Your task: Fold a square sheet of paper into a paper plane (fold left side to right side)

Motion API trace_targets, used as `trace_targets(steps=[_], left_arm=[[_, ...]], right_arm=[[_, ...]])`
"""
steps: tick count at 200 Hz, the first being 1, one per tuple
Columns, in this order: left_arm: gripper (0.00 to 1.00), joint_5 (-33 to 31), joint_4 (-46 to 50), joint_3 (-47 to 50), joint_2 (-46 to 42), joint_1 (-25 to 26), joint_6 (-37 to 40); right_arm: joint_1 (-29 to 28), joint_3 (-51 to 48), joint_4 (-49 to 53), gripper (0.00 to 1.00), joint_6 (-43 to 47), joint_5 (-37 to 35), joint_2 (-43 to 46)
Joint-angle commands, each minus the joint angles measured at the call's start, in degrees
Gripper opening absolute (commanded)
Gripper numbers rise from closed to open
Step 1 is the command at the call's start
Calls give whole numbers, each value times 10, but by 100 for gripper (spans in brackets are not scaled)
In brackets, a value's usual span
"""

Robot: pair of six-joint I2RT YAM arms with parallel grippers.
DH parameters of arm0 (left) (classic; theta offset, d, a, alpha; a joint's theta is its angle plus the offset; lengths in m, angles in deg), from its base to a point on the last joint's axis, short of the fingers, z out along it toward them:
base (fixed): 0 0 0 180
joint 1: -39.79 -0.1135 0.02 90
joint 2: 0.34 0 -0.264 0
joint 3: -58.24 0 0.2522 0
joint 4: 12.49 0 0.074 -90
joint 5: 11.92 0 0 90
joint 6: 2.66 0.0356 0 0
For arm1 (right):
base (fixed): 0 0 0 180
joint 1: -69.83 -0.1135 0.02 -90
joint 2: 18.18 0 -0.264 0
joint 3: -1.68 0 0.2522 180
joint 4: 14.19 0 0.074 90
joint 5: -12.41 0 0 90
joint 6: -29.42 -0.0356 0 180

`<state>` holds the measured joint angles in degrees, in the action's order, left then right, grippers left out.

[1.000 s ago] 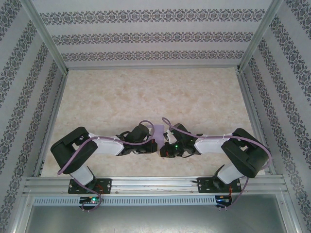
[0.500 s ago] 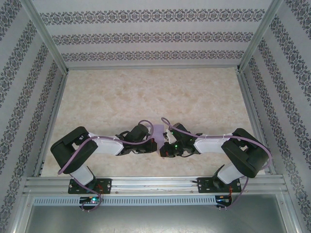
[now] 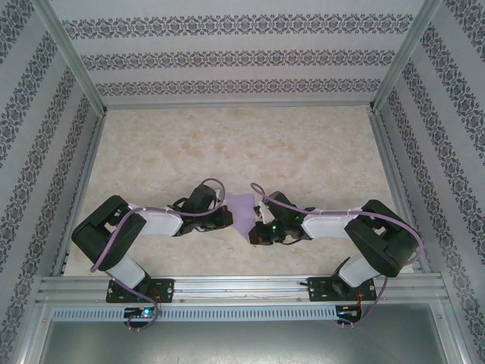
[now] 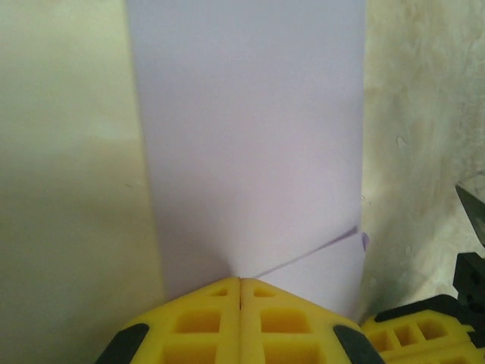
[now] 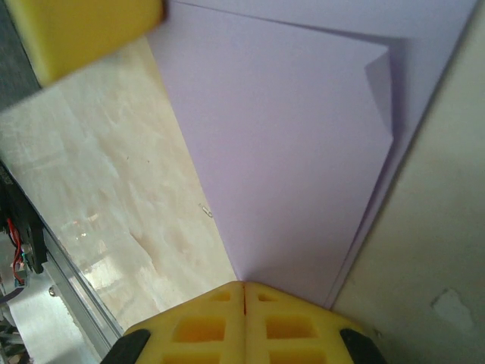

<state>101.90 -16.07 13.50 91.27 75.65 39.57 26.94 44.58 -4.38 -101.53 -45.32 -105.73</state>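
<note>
Since a second ago the left arm (image 3: 144, 224) has swung outward to its own side, and more lavender paper shows between the two wrists. The right arm (image 3: 333, 224) sits where it was.

The marbled surface (image 3: 227, 144) is bare apart from the arms, which reach inward from the near edge and meet at its front middle. Between them sits the square sheet of paper (image 3: 244, 212), already doubled over. The right wrist view shows an upper layer (image 5: 288, 152) lying on a slightly wider lower one, and the edges do not quite match.

The left gripper (image 4: 241, 292) is clenched, its yellow fingertips meeting along a closed seam right at the near edge of the paper (image 4: 250, 136). The right gripper (image 5: 244, 296) is clenched the same way at its end of the sheet. I cannot tell whether either one nips the paper in that seam or only presses on it.

The smallest detail is a corner flap (image 5: 381, 83) of the upper layer, which curls up and back on itself.

The main risk, as I judge it, is a crooked crease. If either gripper drags sideways while the layers are offset, the upper layer may skew and the fold set off-line. Pressing over the curled corner would flatten it into a stray dog-ear. If the arms pull apart while both are bearing on the sheet, they could wrinkle or tear the thin paper.
</note>
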Motion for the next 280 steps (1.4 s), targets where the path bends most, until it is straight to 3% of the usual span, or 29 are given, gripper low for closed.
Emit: trace_targets(steps=[1,60,94,154,204,280], left_arm=[[0,-50,23,15,-7,-39,35],[0,-43,112,-23,-93,-54,84],[0,-12,102,-27,-125,-8,92],[0,20,27,-56,-38,69,66],[0,7,19,-76,34,77,57],[0,-21,-2,-20,48,77,35]], right_arm=[[-4,-27,114,0,12,-52,-25],[1,-31,100,0,10,-47,-14],[5,-30,98,0,10,-49,-7],[7,-30,96,0,11,-50,-13],[8,-29,93,0,10,-45,-8],[8,6,86,0,-1,-6,26]])
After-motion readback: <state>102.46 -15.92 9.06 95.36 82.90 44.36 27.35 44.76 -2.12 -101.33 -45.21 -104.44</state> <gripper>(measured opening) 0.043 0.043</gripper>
